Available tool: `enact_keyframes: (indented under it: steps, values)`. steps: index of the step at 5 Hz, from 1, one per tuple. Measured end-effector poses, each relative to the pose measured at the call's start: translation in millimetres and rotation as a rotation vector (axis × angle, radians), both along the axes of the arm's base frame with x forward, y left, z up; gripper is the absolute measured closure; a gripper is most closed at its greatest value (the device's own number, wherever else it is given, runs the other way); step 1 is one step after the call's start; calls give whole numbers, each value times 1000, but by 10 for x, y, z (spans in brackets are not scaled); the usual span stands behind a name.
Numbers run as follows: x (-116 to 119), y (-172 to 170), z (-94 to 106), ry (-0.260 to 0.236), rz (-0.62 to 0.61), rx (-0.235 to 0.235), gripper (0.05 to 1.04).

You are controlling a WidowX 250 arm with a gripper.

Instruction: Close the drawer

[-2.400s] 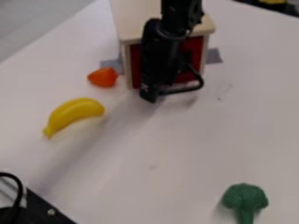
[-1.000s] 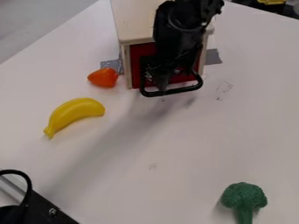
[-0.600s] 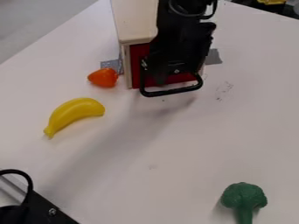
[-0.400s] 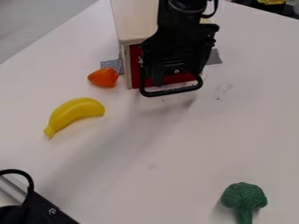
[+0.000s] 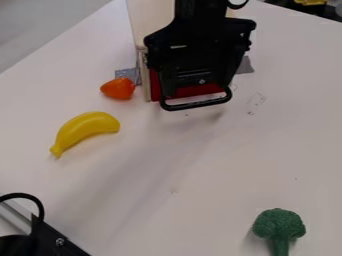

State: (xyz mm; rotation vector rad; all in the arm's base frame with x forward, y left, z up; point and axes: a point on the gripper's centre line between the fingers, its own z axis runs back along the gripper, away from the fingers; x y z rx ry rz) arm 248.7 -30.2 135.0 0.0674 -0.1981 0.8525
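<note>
A banana [image 5: 85,131] is lying left of the claw [image 5: 199,75], which is hanging before the drawer [image 5: 200,90], spread or pressed together, I cannot tell. Below it, the handle [image 5: 197,105] is jutting out; catching that while withdrawing risks dragging the drawer open.

The robot's arm [image 5: 200,12] is black all over, a narrow upright column where it enters. It widens into a broad, blocky black gripper [image 5: 197,50] with rounded lugs jutting at both upper sides and small knobbly bits down one edge. A short pale bar [image 5: 178,46] marks its face, and a thin black cable [image 5: 237,7] loops beside the column.
</note>
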Motion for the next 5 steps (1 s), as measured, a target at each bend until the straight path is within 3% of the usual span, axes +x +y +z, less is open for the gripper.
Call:
enact_keyframes:
  steps: [1,3,5]
  values:
    - [-97,-29,-2,20,-44,20,85]
    - [-92,-26,-169,131,-118,53,85]
    - [-68,-22,-146,142,-146,37,85]
